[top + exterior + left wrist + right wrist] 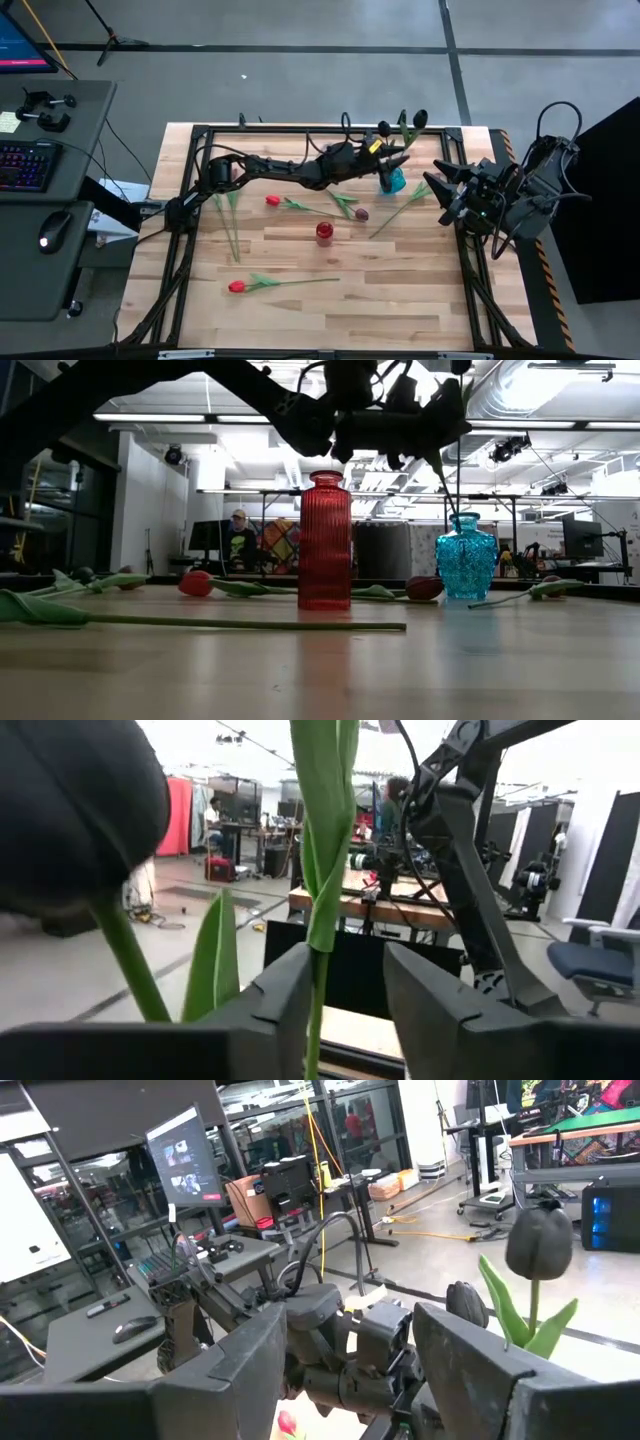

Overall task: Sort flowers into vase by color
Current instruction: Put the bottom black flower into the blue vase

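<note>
Left gripper (345, 995) was spread around a dark tulip's stem (318, 970) above the blue vase (392, 180), likely releasing it. Right gripper (441, 190) waited beside, fingers apart.

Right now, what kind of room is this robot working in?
Probably a robotics lab or workshop. A wooden table holds the robot arms, a desk beside it has a keyboard and mouse, and more workbenches with monitors stand behind.
</note>
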`<state>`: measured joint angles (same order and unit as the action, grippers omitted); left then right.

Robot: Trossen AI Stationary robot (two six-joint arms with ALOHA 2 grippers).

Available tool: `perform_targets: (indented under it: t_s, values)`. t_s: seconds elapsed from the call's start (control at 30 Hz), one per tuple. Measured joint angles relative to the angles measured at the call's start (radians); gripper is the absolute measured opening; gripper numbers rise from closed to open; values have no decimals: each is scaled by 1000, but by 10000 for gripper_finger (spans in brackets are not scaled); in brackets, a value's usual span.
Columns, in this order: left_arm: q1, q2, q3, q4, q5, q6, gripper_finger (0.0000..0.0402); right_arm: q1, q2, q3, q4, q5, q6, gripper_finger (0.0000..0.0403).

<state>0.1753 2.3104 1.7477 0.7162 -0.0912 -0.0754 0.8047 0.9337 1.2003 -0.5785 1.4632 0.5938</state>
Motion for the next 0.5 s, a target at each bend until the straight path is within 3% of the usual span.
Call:
perform_targets:
  t_s: [0.27,0.5]
  values:
    - [1,0,0,-38,9,-80,190,0,0,0,0,0,0,209]
    - [1,0,0,-94,61,-80,222,0,0,0,0,0,0,209]
